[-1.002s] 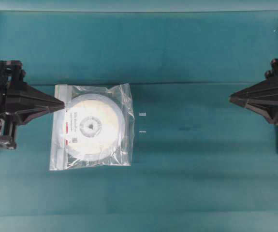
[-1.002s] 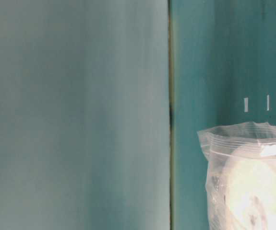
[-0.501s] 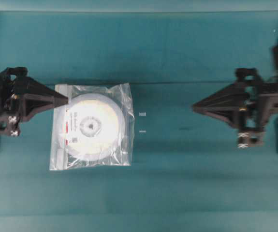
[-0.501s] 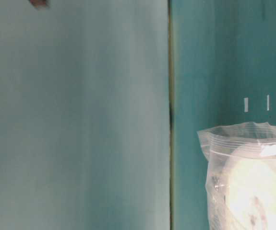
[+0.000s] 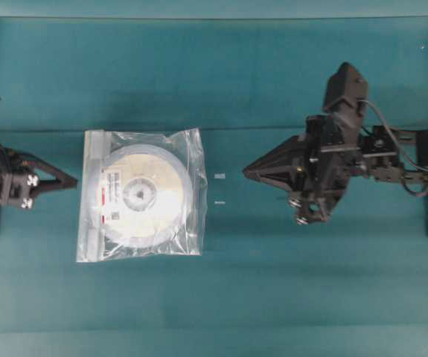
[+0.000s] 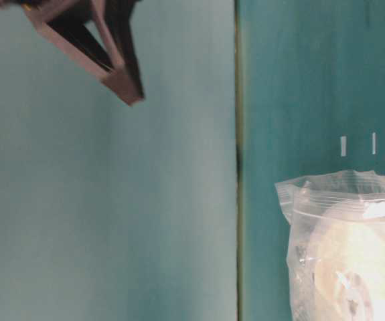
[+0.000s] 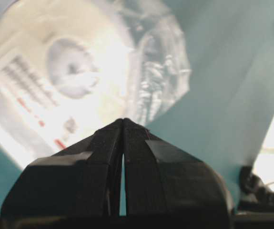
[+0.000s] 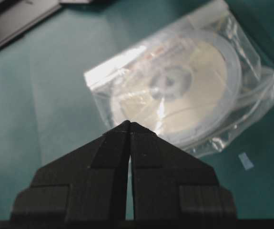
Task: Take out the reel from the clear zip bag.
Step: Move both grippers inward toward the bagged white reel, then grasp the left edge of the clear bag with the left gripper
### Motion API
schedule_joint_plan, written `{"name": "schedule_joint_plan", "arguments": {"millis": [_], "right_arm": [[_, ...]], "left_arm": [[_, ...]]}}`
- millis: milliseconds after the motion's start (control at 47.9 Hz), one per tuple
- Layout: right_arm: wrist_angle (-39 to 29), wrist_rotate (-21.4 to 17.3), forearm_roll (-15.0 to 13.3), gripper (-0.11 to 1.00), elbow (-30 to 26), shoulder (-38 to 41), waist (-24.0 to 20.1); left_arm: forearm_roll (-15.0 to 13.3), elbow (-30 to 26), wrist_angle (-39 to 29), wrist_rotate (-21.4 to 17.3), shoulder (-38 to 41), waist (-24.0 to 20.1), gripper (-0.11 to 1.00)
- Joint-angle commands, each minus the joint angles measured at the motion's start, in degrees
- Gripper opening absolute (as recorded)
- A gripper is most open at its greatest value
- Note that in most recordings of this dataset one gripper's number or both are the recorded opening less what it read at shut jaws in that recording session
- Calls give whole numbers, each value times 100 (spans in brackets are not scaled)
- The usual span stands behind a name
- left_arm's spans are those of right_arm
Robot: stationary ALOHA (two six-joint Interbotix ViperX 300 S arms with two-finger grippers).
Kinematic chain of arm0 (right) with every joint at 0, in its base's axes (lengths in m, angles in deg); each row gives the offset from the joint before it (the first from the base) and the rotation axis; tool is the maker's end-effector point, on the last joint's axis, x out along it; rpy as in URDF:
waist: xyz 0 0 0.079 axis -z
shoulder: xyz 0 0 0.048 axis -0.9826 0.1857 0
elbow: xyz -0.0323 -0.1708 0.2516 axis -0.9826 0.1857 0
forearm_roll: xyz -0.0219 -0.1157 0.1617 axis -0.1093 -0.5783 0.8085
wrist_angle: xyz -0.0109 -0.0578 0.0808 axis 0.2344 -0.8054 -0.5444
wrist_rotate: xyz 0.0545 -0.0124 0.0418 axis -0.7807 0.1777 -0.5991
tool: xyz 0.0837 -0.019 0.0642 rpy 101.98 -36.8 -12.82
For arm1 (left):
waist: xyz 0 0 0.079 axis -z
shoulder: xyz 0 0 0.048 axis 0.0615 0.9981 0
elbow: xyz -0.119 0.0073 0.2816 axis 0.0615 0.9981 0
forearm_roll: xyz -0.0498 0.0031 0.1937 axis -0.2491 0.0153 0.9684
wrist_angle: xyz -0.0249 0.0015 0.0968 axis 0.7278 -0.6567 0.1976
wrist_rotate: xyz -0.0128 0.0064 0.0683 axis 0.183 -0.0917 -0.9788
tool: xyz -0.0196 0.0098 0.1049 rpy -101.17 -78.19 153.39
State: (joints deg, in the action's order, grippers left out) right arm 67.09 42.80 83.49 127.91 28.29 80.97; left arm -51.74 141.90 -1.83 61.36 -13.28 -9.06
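The clear zip bag (image 5: 141, 195) lies flat on the teal table (image 5: 288, 282), left of the middle, and the reel (image 5: 138, 193) is fully inside it, with its label side up. The whitish zip strip (image 5: 93, 195) runs along the bag's left edge, the edge that faces the left gripper (image 5: 71, 179).

Both grippers have their jaws pressed together and hold nothing. The left gripper is just beside the zip edge but apart from it. The right gripper (image 5: 248, 172) points toward the bag from the right, with a gap of bare table and two small white marks (image 5: 219, 189) between them.

I judge this is the approach step; nothing is grasped yet. The next move calls for opening the jaws and pinching the bag, probably one side to hold it and the zip side to open it.

There is much free room around the bag, so both arms can come in without obstacle
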Motion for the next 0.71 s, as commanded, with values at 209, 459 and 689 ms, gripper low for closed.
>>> {"name": "schedule_joint_plan", "arguments": {"millis": [209, 459, 689], "right_arm": [[18, -334, 176, 4, -185, 272, 88], [9, -598, 211, 27, -185, 290, 167], [-79, -747, 246, 62, -185, 290, 264]], "left_arm": [[18, 149, -70, 9, -149, -176, 0], [18, 246, -88, 18, 44, -185, 50], [18, 281, 70, 9, 413, -343, 91]]}}
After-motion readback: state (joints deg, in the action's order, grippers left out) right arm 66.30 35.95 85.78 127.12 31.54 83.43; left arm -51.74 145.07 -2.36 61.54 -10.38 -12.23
